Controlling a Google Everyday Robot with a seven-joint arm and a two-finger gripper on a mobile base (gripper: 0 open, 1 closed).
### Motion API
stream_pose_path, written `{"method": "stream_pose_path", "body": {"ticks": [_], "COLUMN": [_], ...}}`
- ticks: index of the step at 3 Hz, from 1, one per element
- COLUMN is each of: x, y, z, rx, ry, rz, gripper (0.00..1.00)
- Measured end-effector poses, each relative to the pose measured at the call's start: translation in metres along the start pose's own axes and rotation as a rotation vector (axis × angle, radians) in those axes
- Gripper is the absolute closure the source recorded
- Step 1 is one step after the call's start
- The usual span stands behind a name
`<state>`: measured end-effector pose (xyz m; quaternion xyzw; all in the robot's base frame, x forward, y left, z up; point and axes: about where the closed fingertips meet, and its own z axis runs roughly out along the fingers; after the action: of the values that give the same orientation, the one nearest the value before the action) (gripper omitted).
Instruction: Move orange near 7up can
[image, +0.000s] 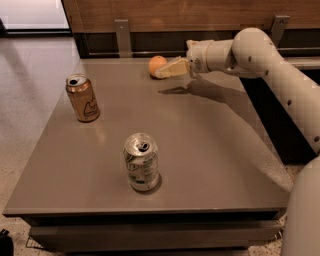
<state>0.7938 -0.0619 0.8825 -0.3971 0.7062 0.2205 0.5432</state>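
One gripper (161, 74) nearing orange (156, 63).

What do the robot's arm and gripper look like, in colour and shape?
The arm is white, built of smooth rounded tubes, with small dark dots along one segment. The gripper, just beside the orange, is pale cream-yellow and tapers like a wedge. No cables show.

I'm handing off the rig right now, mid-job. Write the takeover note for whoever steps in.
The gripper is at the table's far edge, its tip in front of the right side of the orange. A grasp is not confirmed.
The orange sits on the table, far edge.
The 7up can stands upright near the front edge, far from the orange.
Done: the gripper has come close to the orange.
Left: grasp, carry forward, set down beside the 7up can.
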Motion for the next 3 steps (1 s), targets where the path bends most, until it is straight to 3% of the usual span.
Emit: {"method": "stream_pose_path", "body": {"ticks": [2, 3], "x": [0.027, 0.024], "y": [0.007, 0.012], "z": [0.051, 0.071], "rx": [-0.050, -0.083], "ry": [0.019, -0.011], "rz": [0.054, 0.068], "gripper": [0.00, 0.00]}}
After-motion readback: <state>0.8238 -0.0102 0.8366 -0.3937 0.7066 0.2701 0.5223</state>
